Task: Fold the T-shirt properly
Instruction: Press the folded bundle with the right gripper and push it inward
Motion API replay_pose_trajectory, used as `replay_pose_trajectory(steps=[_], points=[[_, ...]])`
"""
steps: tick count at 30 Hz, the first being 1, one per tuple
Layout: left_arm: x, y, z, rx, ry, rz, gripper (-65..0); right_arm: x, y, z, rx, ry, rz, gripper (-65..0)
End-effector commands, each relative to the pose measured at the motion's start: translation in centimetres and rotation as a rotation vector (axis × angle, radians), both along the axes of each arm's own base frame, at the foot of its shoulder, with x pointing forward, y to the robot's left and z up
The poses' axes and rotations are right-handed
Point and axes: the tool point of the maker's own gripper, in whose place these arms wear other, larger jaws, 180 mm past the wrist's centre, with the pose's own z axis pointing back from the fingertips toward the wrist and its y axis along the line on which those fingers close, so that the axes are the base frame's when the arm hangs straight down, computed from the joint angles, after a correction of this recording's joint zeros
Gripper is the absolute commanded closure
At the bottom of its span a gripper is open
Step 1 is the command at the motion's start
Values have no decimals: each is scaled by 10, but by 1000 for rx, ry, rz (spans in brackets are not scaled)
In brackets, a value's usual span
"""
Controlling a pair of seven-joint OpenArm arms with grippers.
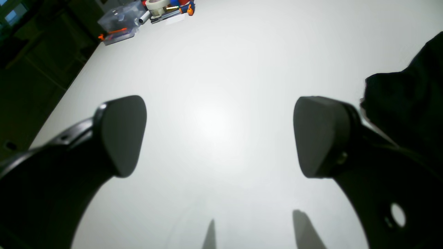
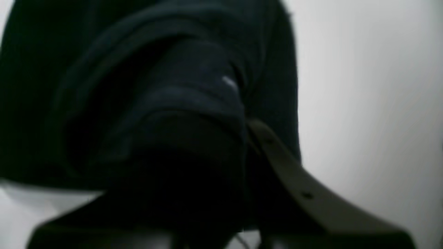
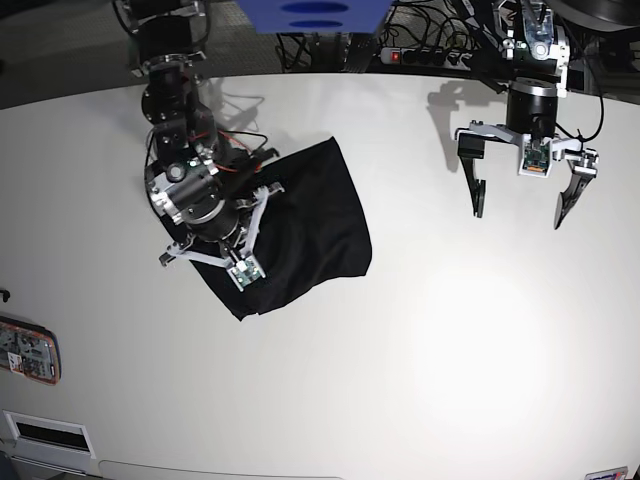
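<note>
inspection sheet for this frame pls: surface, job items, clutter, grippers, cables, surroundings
Surface: white table, bare and glossy under the left arm.
Job's things: black T-shirt, bunched and partly folded, near the right arm.
Clutter: clear plastic box and tape roll at the left wrist view's far table edge; small device on the base view's left edge.
Grippers: left gripper open, above bare table; right gripper shut on T-shirt fabric.
Cables: power strip and wires behind the table.
Surroundings: blue object above the far edge; dark floor.
</note>
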Motion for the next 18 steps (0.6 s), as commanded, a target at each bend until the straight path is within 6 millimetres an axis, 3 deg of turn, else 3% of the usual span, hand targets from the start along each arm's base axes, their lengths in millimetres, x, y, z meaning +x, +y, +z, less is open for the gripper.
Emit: replay_pose_trajectory(steps=[1, 4, 9, 13, 18], points=[[1, -1, 11, 4, -40, -9, -650, 5, 16, 14, 45, -47, 25, 0], [1, -5, 10, -5, -38, -19, -650, -1, 47, 16, 81, -44, 71, 0], [2, -8, 9, -10, -37, -25, -650, -2, 81, 26, 111, -18, 100, 0], [1, -7, 9, -9, -36, -24, -650, 8, 99, 43, 150, -51, 114, 0], [1, -7, 9, -9, -36, -24, -650, 36, 113, 67, 194, -136, 128, 0]])
